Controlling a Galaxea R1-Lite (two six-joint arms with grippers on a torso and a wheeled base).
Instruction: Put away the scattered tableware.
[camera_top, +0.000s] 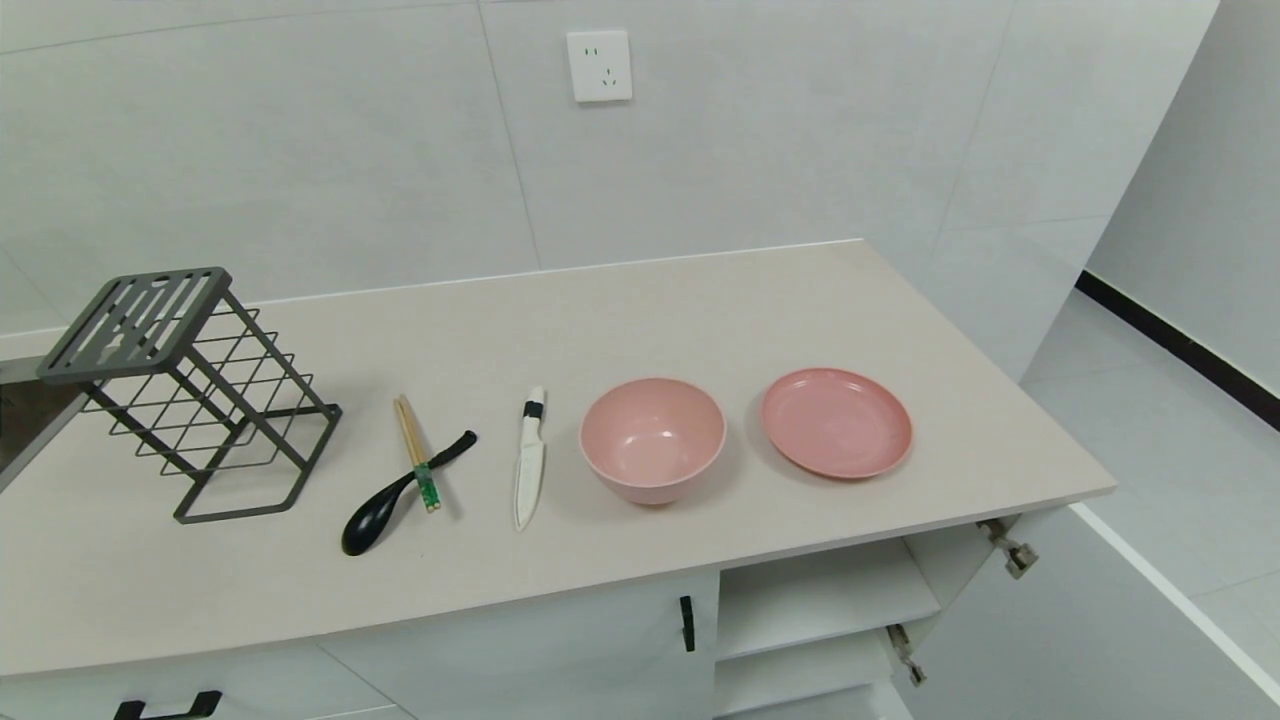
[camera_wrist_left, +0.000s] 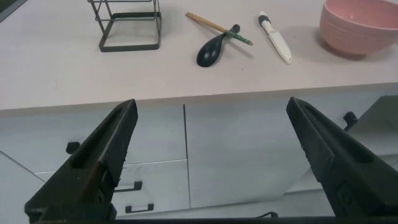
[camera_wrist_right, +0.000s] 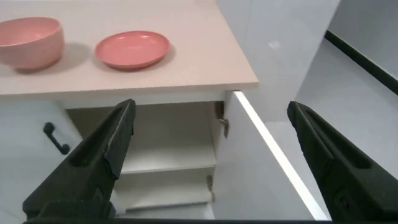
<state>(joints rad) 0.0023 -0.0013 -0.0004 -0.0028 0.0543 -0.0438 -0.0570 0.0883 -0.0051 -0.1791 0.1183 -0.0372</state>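
Your left claw (camera_wrist_left: 211, 104) and right claw (camera_wrist_right: 210, 106) both gape wide, off the front edge of the surface (camera_top: 700, 310). On it, in a row, lie the rack (camera_top: 190, 390), chopsticks (camera_top: 416, 450) crossing the black spoon (camera_top: 395, 495), seemingly a sheathed knife (camera_top: 530, 460), the bowl (camera_top: 652, 438) and the plate (camera_top: 836, 422).

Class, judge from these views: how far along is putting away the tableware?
Done: only the cupboard door stands open. In hand: nothing; left claw and right claw are open. To do: chopsticks, spoon, knife, bowl and plate all lie on the counter, none put away.
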